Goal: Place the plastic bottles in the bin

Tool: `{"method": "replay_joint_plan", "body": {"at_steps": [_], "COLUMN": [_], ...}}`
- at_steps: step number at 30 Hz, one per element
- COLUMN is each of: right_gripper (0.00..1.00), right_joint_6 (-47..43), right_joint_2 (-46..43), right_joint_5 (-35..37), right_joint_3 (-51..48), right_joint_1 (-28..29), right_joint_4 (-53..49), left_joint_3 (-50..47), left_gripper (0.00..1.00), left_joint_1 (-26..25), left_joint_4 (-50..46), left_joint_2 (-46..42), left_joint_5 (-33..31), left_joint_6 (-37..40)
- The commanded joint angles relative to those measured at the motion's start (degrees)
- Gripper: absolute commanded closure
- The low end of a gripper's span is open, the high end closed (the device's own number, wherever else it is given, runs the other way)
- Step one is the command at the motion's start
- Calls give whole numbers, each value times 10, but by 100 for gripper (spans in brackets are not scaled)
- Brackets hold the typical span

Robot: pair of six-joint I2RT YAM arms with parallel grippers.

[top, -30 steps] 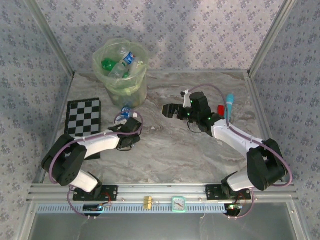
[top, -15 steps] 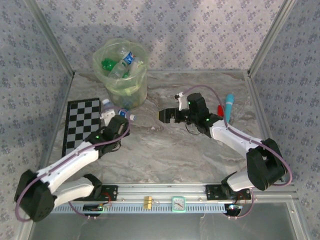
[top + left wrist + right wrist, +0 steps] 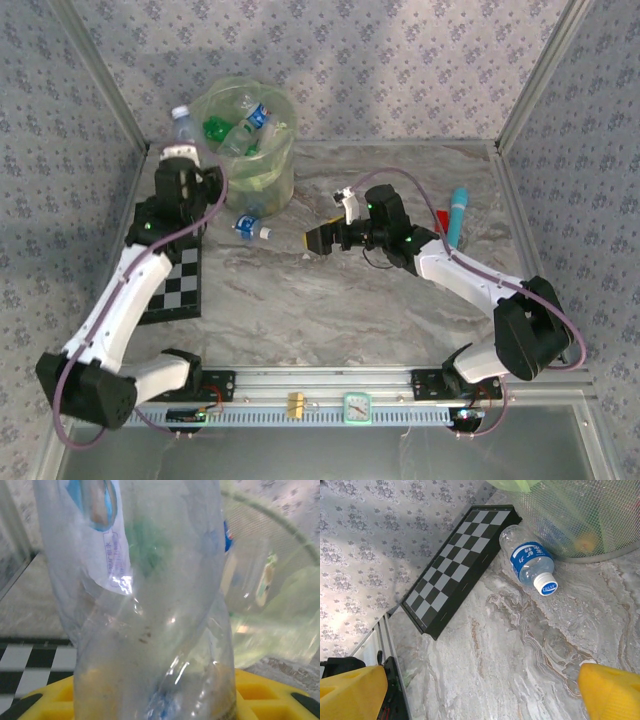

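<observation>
1. The left tool (image 3: pixel 180 152) has risen from the surface (image 3: pixel 330 300) within the last second. It now pinches the held bottle (image 3: pixel 150 605) upright, just left of the bin (image 3: pixel 272 178).
2. Several bottles already lie in the bin (green and blue-labelled ones).
3. Judgement: the held bottle must travel right, over the opening, before release.
4. The right tool (image 3: pixel 320 238), fingers spread and empty, has edged left toward the second bottle (image 3: pixel 530 560). That bottle lies on the surface just beside the bin's base and is likely the next pick.
</observation>
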Motion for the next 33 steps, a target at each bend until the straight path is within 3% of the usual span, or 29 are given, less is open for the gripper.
{"method": "replay_joint_plan", "body": {"at_steps": [1, 13, 18, 24, 26, 30, 33], "right_gripper": [0, 0, 0, 0, 0, 0, 0], "right_joint_6": [-20, -43, -48, -61, -63, -64, -64], "right_joint_2": [-5, -48, -75, -92, -92, -93, -92], "right_joint_5": [-5, 20, 24, 42, 44, 48, 53], "right_joint_3": [21, -4, -38, -45, -45, -46, -46], "right_joint_1": [6, 12, 18, 19, 19, 20, 20], "right_joint_4": [-7, 11, 62, 52, 46, 41, 40], "left_joint_3": [90, 334, 410, 455, 465, 472, 470], "left_gripper": [63, 62, 62, 57, 53, 33, 24], "left_joint_1": [15, 60, 66, 74, 76, 77, 77], "left_joint_4": [-16, -135, -204, -252, -260, -263, -257], "left_joint_2": [63, 276, 337, 374, 382, 388, 382], "left_joint_5": [98, 197, 208, 205, 205, 198, 195], "left_joint_6": [83, 105, 104, 88, 84, 74, 67]}}
